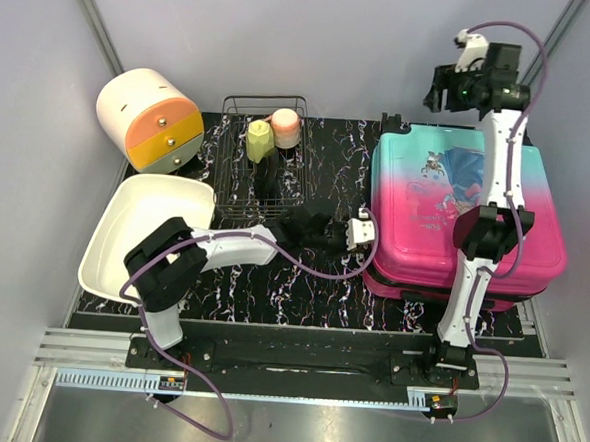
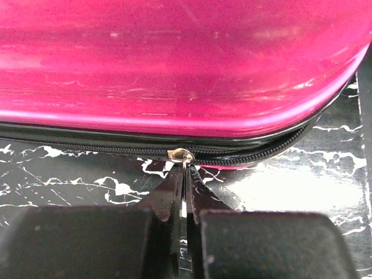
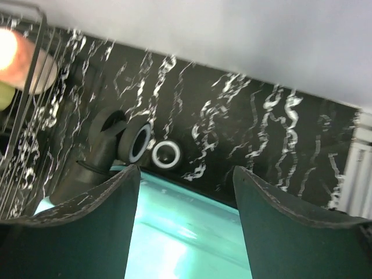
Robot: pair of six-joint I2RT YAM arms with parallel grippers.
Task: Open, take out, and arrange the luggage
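On the table [image 1: 270,302], stiff luggage [image 1: 415,228] is being pinched at its zip pull [image 2: 183,156] by left jaws; right jaws open, empty.

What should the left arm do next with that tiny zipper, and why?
Probably slide the zipper pull sideways along the black zipper track. The left tool is already pinched shut on the pull, and the lid of the pink suitcase looks closed, so unzipping seems to come first. Which way opens it, I cannot tell.
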